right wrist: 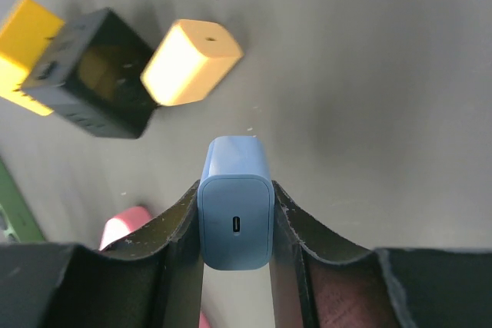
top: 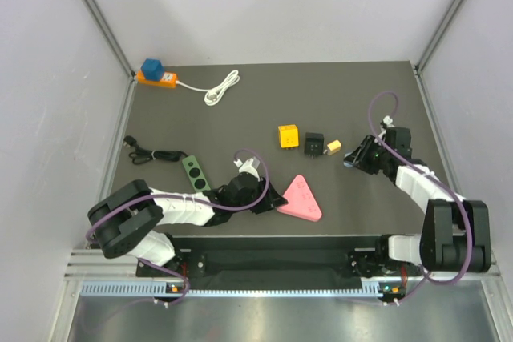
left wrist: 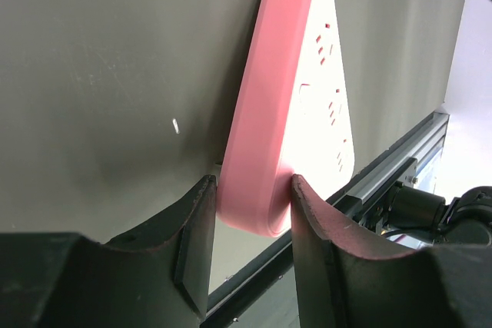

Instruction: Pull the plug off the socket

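1. Plug [right wrist: 235, 213] is pinched in my right gripper [right wrist: 236, 224], well apart from the pink socket [left wrist: 300, 113]; I judge the pull done.
2. Left gripper [left wrist: 250, 197] clamps the socket's corner, pinning it near the table's [top: 361, 102] front edge; the rail [left wrist: 384, 174] runs just beyond.
3. Next I'd set the plug down; the pale adapter [right wrist: 188, 63] and black adapter [right wrist: 92, 74] lie close, so I'd favour the bare surface to the right.
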You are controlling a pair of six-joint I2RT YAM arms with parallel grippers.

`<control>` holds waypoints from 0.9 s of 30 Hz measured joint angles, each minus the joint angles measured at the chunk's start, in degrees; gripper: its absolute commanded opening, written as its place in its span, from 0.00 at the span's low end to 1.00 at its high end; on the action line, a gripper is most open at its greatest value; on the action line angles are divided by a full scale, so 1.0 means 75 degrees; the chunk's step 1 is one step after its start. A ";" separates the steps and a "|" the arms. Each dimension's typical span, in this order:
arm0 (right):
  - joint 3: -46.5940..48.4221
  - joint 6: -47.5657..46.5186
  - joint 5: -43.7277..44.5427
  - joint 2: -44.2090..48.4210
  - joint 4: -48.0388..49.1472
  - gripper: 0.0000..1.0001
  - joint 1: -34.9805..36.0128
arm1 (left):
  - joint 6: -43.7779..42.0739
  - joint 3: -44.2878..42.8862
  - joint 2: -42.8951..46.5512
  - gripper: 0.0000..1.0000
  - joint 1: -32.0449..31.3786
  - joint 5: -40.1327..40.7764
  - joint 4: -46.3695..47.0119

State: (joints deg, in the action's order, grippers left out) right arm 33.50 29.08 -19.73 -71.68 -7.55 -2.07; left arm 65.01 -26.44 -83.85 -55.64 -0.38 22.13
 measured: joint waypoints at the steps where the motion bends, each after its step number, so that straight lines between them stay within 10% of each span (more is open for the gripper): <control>1: 0.0009 -0.0029 -0.0023 -0.0221 0.0090 0.16 -0.0015 | 0.0000 0.0000 0.0000 0.00 0.0000 -0.0003 0.0003; 15: 0.0973 -0.0950 0.0437 -0.1530 0.0329 0.62 -0.0219 | 0.0000 0.0038 0.0216 0.00 -0.0105 0.0000 -0.0271; 27: 0.1405 -0.1134 0.1253 -0.1157 -0.0679 0.72 -0.0256 | -0.0050 -0.0414 -0.0265 0.00 -0.0396 -0.0044 -0.0277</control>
State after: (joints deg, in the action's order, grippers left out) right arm 44.03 20.58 -10.33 -80.36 -12.64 -3.99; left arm 64.64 -29.54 -85.84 -58.61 -0.71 20.05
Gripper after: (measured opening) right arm 0.705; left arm 0.436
